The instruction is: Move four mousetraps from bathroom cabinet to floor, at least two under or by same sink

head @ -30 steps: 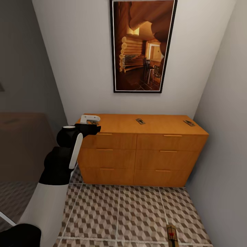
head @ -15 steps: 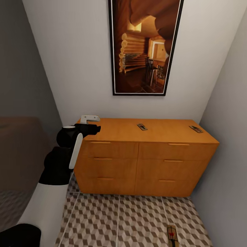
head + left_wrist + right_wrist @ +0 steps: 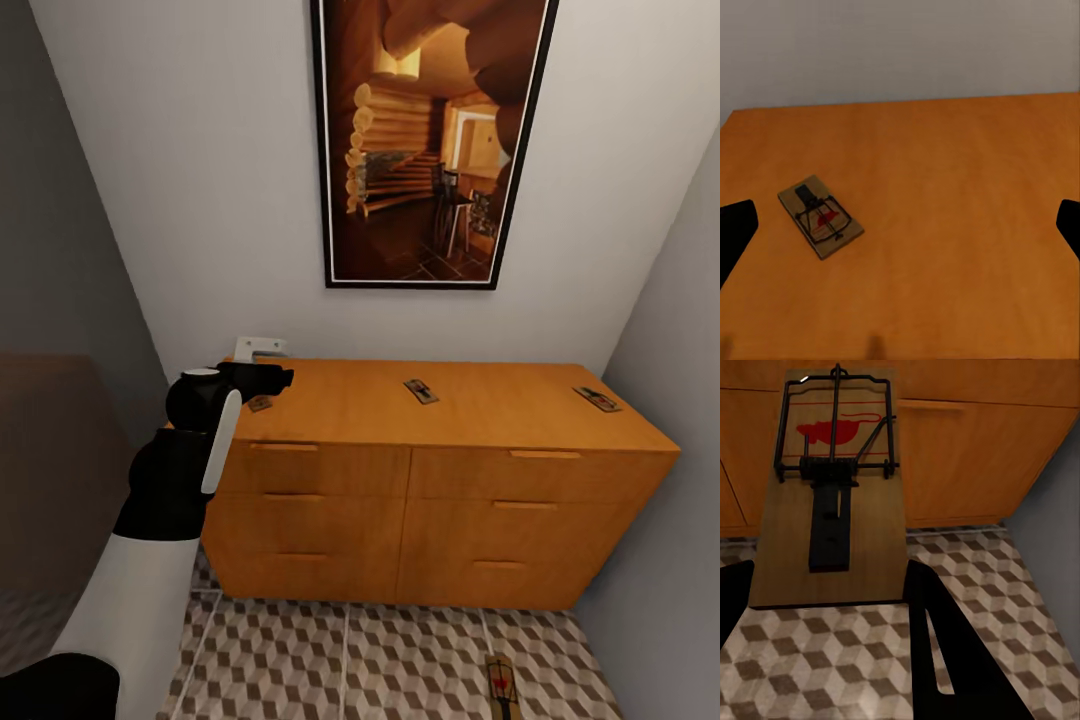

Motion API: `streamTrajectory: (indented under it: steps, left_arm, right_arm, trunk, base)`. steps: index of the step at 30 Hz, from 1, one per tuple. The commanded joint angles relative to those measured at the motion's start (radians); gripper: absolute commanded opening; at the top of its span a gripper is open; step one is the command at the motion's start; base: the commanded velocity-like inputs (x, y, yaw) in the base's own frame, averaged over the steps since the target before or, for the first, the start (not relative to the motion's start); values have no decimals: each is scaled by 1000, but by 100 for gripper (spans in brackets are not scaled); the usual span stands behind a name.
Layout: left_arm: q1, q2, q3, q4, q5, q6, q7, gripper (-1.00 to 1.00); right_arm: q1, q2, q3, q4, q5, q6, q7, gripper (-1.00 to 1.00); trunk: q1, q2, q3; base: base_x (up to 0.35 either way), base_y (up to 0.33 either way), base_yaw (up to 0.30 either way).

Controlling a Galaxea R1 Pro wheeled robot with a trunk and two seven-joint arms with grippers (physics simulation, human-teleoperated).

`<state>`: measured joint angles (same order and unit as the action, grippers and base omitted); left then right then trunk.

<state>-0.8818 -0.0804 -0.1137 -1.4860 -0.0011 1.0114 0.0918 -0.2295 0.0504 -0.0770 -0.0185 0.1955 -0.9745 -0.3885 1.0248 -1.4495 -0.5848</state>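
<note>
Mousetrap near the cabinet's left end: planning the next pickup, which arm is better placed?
Left. The left gripper hangs open above that mousetrap; the right gripper holds another mousetrap.

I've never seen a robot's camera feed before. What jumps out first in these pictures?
A big orange wooden cabinet stands against the white wall, under a tall framed picture of a log cabin. Three small mousetraps lie on its top: one near the left claw, one in the middle, one at the right end. The right wrist view shows a fourth mousetrap close up between the right claw's dark fingers, above the cube-patterned floor.
</note>
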Motion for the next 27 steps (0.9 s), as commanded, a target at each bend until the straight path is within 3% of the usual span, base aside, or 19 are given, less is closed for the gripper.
streamTrajectory:
  steps: [1, 11, 13, 20, 27]
  left_arm:
    - [0, 0, -1, -1, 0, 4, 5, 100]
    - [6, 19, 6, 7, -3, 1, 8, 100]
    - [6, 23, 15, 10, -3, 0, 10, 100]
    - [7, 26, 101, 14, -3, -1, 11, 100]
    - [7, 27, 115, 15, -3, -1, 11, 100]
  right_arm:
    - [-1, 0, -8, 1, 8, -3, 0, -100]
    - [-1, 0, -8, 0, 7, -4, 0, -100]
    - [-1, 0, -8, 0, 7, -4, 0, -100]
    - [-1, 0, -8, 0, 7, -3, 0, -100]
    - [-1, 0, -8, 0, 7, -3, 0, -100]
  trunk:
    - [0, -1, -1]
    - [0, -1, -1]
    - [0, -1, -1]
    - [0, -1, -1]
    - [0, -1, -1]
  base:
    - [86, 0, 0]
    - [24, 0, 0]
    - [2, 0, 0]
    - [0, 0, 0]
    - [0, 0, 0]
